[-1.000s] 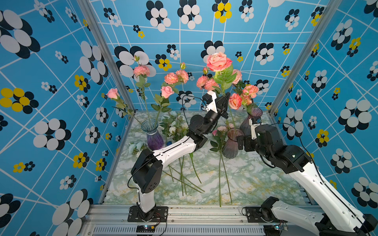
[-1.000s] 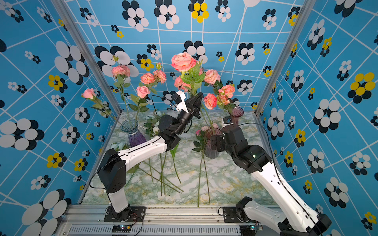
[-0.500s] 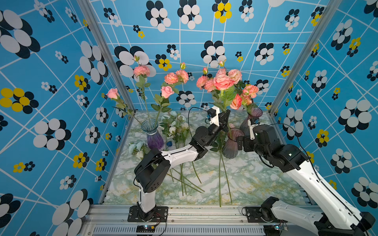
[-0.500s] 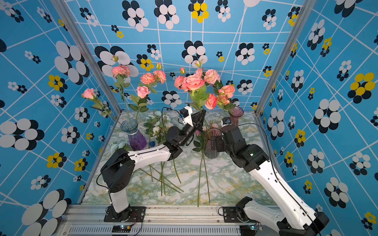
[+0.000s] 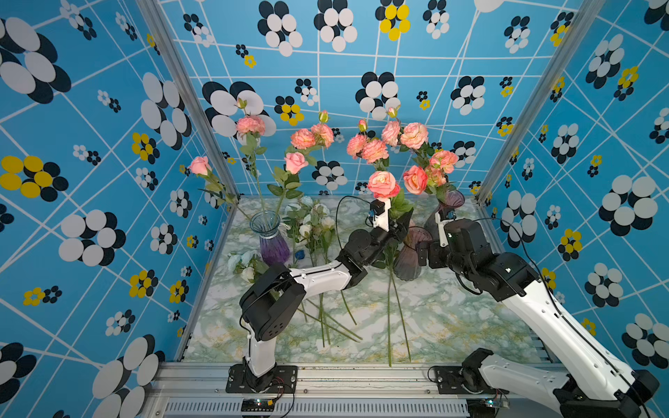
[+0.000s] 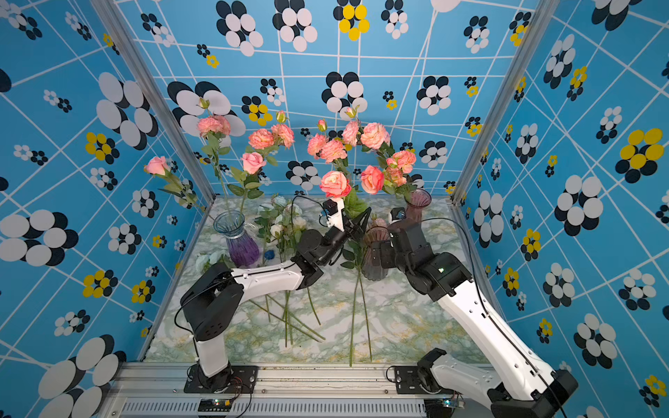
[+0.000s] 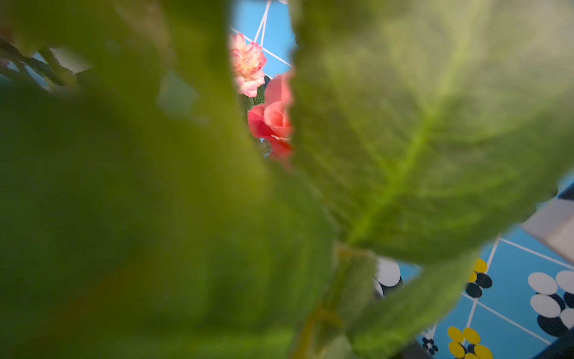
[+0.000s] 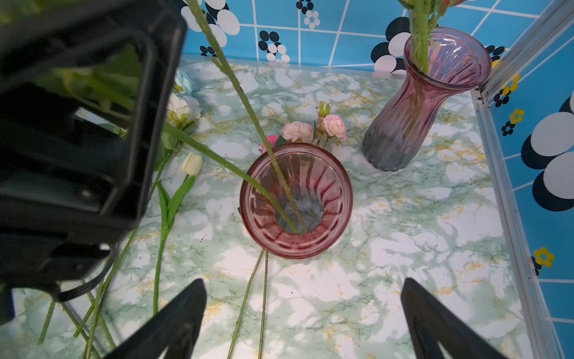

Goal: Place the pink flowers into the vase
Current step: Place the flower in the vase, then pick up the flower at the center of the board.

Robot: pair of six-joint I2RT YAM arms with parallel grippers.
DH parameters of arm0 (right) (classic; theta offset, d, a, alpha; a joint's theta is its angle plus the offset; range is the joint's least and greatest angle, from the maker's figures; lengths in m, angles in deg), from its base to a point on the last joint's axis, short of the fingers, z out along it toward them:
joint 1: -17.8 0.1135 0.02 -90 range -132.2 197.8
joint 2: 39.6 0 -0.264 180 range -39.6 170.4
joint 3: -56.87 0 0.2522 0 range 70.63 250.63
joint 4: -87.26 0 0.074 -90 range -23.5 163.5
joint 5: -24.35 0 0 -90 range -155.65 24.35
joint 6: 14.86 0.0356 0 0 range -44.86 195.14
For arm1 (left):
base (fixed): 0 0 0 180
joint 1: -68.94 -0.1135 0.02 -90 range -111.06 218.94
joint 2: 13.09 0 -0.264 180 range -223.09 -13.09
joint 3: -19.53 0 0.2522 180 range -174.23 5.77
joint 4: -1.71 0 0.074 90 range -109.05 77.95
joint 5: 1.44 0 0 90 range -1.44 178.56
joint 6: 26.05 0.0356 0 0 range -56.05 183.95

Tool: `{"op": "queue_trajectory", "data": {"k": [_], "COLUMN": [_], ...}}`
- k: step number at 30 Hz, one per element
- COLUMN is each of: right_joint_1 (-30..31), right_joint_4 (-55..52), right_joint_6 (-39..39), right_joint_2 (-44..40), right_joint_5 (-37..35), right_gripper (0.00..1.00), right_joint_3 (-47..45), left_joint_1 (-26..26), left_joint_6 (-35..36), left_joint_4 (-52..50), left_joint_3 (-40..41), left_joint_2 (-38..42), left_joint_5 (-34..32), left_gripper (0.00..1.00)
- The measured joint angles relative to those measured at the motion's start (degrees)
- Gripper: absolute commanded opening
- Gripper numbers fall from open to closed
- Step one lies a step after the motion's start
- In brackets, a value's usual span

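Note:
A pink rose [image 5: 383,184] stands with its stem down in the ribbed pink vase [image 5: 409,266], next to a second stem; the right wrist view shows both reaching the bottom of the vase [image 8: 341,199]. My left gripper [image 5: 396,224] is beside the vase's mouth, jaws open around the rose's leafy stem. Blurred green leaves [image 7: 403,140] fill the left wrist view and hide its fingers. My right gripper [image 8: 304,310] is wide open on the near side of the vase, apart from it. More pink flowers [image 8: 313,130] lie on the table behind the vase.
A purple vase [image 5: 271,242] at the back left and a second pink vase [image 5: 449,202] at the back right both hold pink flowers. White flowers [image 5: 313,224] and a small blue flower [image 5: 299,254] lie between them. Loose stems [image 5: 389,318] cross the marbled table.
My left gripper came down toward the vase with the rose and its jaws opened. The rose's head now sits lower, its stem sunk in the vase. The right arm stayed put.

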Motion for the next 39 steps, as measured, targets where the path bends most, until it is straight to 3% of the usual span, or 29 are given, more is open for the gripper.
{"op": "queue_trajectory", "data": {"k": [7, 23, 33, 39], "right_joint_1": [-0.1, -0.3, -0.3, 1.5], "right_joint_4": [-0.2, -1.7, -1.1, 5.2], "right_joint_6": [0.0, 2.4, 6.4, 10.9], "right_joint_2": [0.8, 3.4, 1.7, 2.3], "right_joint_5": [1.2, 7.5, 12.4, 14.3], "right_gripper": [0.99, 0.99, 0.84, 0.76], "right_joint_3": [0.0, -3.0, -12.6, -24.1], "left_joint_1": [0.5, -0.9, -4.1, -6.3], "left_joint_6": [0.9, 3.0, 2.8, 2.1], "left_joint_4": [-4.5, -19.3, -23.3, -23.4], "left_joint_3": [2.6, 10.1, 16.6, 19.1], "left_joint_2": [3.8, 16.9, 20.9, 23.8], "left_joint_5": [0.6, 2.1, 4.3, 4.3], "left_gripper": [0.99, 1.0, 1.0, 1.0]}}
